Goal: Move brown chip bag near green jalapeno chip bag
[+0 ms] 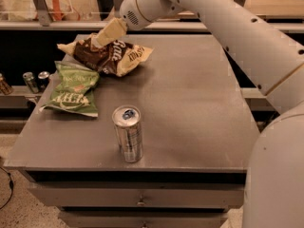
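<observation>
The brown chip bag (113,57) lies on the grey table (190,103) at the back left, its cream-yellow end pointing right. Its lower left edge touches or nearly touches the top of the green jalapeno chip bag (73,90), which lies flat near the table's left edge. My gripper (98,42) reaches down from the upper right and is open above the brown bag.
A silver drink can (128,134) stands upright near the table's front middle. My white arm (228,27) crosses the back right of the table. Small cans (35,80) stand on a lower shelf left of the table.
</observation>
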Robot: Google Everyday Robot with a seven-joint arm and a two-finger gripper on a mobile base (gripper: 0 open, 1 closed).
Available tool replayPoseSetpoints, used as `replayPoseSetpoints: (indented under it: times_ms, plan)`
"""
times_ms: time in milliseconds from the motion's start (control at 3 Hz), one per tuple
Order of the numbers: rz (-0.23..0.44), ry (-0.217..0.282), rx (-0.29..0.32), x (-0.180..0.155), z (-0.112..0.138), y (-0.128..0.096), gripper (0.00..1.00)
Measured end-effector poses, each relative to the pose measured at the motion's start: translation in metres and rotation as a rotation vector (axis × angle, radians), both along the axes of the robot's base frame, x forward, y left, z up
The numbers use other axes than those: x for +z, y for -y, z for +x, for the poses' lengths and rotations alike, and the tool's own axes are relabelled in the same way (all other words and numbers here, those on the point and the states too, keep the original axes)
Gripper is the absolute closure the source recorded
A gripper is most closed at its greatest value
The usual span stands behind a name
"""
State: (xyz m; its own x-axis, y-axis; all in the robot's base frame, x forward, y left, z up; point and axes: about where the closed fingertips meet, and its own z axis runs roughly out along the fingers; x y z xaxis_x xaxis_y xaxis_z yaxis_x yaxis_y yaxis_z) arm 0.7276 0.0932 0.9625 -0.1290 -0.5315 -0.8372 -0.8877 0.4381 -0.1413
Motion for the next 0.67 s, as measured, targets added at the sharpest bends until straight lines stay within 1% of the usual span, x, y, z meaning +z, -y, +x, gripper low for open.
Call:
replayPoseSetpoints:
  times_ms: [333,667]
  plan:
    - [-0.002,-0.020,0.007,-0.001,-0.001,0.007,0.00]
    - [-0.031,-0.040,0.051,-0.002,-0.008,0.022,0.00]
